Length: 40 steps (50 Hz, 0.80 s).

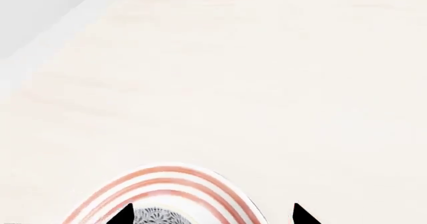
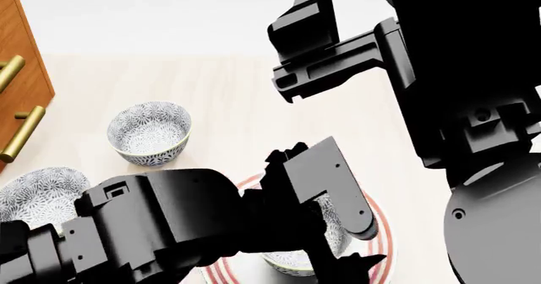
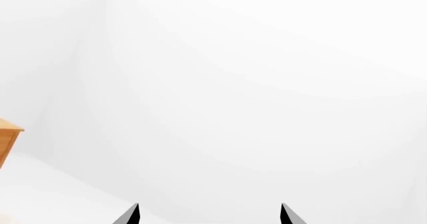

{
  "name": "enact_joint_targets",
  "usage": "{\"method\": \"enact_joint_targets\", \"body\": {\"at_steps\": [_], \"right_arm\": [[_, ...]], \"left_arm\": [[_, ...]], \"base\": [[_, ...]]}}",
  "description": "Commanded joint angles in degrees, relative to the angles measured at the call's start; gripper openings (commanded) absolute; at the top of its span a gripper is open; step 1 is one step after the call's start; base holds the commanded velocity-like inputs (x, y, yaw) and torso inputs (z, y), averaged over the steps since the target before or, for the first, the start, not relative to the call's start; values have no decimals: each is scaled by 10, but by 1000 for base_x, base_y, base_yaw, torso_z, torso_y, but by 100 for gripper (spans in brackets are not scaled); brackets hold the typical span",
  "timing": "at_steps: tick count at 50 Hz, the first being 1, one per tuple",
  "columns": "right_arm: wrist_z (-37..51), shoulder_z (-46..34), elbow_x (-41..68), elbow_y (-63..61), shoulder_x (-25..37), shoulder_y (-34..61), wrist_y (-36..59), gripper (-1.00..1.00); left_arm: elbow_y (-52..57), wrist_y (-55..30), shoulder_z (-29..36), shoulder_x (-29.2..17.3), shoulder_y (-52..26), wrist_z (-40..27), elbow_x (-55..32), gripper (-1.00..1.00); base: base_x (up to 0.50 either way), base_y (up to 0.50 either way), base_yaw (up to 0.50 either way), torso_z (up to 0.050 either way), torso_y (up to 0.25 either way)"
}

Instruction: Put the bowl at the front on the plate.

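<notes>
The bowl is seen on the plate, at 6 o'clock in the head view. The left gripper is spread wide over it. The right gripper is spread wide too, holding nothing.

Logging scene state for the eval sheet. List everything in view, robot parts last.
bowl: 1, white with blue-grey floral pattern, on the plate, mostly hidden by the left arm
other bowls: 2, same pattern, one further back, one at head view's left edge
plate: 1, white with red rings, front of table
table: 1, pale wood
cabinet: 1, orange-brown, brass handles, left
left gripper: black, over the bowl, tips apart
right gripper: black, raised, open, empty
</notes>
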Motion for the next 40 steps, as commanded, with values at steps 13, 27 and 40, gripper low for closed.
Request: {"method": "enact_joint_targets", "body": {"at_steps": [13,27,40], "right_arm": [[12,17,14,-21,5,-9,6,100],[17,22,12,-22,11,-27,-8,100],[20,20,9,-16,14,-36,-20,100]], "left_arm": [[-128,39,-65,12,-12,-44,-49,100],[-169,66,-89,-3,-10,-80,-79,100],[-189,103,-81,-20,15,-108,-59,100]], "base": [[0,0,0,0,0],[0,0,0,0,0],[0,0,0,0,0]]}}
